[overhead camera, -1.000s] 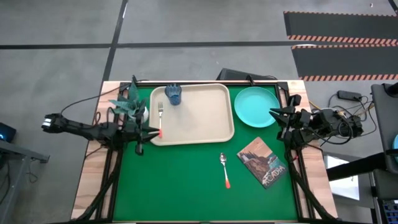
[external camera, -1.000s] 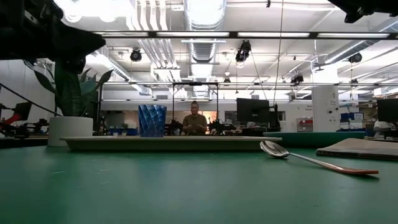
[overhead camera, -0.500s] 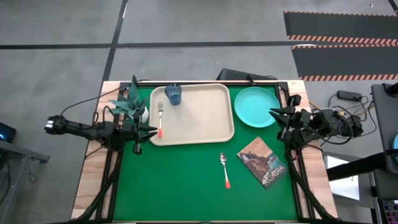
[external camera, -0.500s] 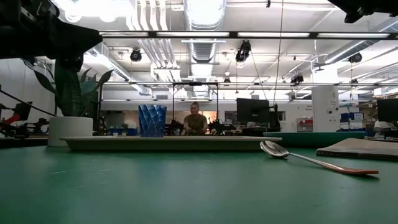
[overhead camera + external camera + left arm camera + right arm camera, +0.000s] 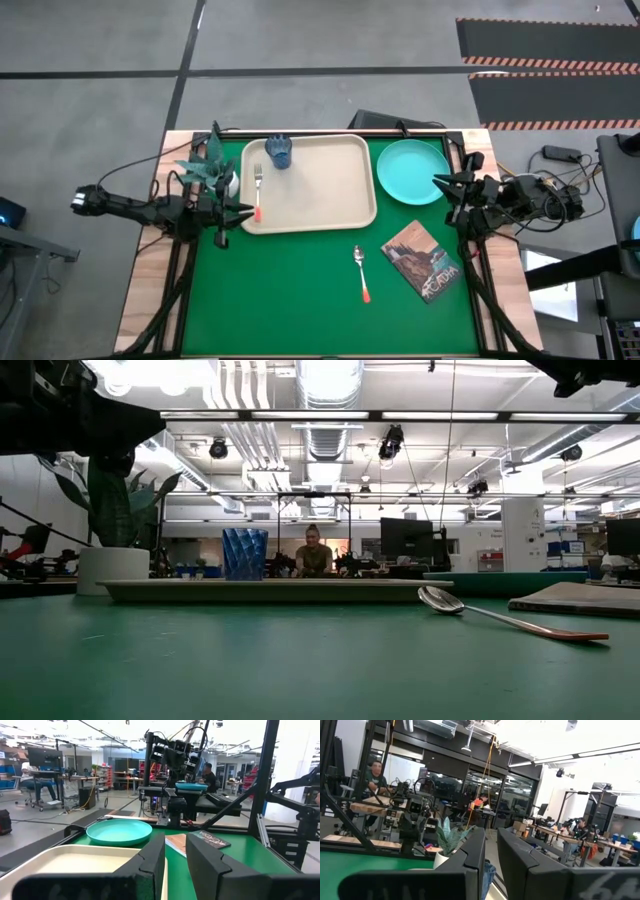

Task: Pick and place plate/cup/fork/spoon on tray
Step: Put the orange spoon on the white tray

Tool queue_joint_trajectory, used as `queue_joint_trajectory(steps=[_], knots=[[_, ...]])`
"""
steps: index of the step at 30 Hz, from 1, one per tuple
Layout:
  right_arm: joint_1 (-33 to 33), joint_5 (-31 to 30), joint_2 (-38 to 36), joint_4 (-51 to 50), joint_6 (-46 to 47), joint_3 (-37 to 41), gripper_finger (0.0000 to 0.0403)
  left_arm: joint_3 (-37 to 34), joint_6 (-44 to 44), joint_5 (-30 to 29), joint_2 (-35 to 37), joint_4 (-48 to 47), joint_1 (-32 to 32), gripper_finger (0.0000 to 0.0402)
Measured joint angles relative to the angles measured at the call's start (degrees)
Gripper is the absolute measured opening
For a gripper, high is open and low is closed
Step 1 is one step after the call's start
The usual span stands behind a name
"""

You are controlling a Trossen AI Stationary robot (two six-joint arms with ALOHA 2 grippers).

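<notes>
The beige tray (image 5: 320,190) lies on the green mat at the far middle. The dark-blue cup (image 5: 280,152) stands in its far left corner, and the fork (image 5: 257,188) lies along its left side. The turquoise plate (image 5: 412,171) rests flat on the mat to the tray's right. The spoon (image 5: 361,272) lies on the mat nearer than the tray, its bowl toward the tray. My left gripper (image 5: 247,211) hovers at the tray's near left corner, and my right gripper (image 5: 438,181) by the plate's right rim. Each shows a narrow gap (image 5: 175,842) (image 5: 491,832) with nothing in it.
A brown-covered book (image 5: 422,260) lies on the mat to the spoon's right. A white pot with a green plant (image 5: 212,172) stands left of the tray, close to my left arm. Bare green mat (image 5: 280,300) fills the strip along the near edge. A person sits far behind the table (image 5: 313,555).
</notes>
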State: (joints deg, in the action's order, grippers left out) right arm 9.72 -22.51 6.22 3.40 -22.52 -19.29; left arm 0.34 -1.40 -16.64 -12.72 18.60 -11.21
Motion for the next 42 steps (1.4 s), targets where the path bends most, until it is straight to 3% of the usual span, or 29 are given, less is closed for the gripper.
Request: queue_joint_trajectory(steps=[35, 42], knots=[[0.0, 0.26, 0.0, 0.89, 1.22, 0.02, 0.0043, -0.09, -2.79, -1.97, -2.26, 0.23, -0.01, 0.0063], [0.03, 14.91, 1.36, 2.42, 3.02, 0.02, 0.0043, -0.09, -2.77, -6.21, -2.3, 0.8, 0.01, 0.0063]])
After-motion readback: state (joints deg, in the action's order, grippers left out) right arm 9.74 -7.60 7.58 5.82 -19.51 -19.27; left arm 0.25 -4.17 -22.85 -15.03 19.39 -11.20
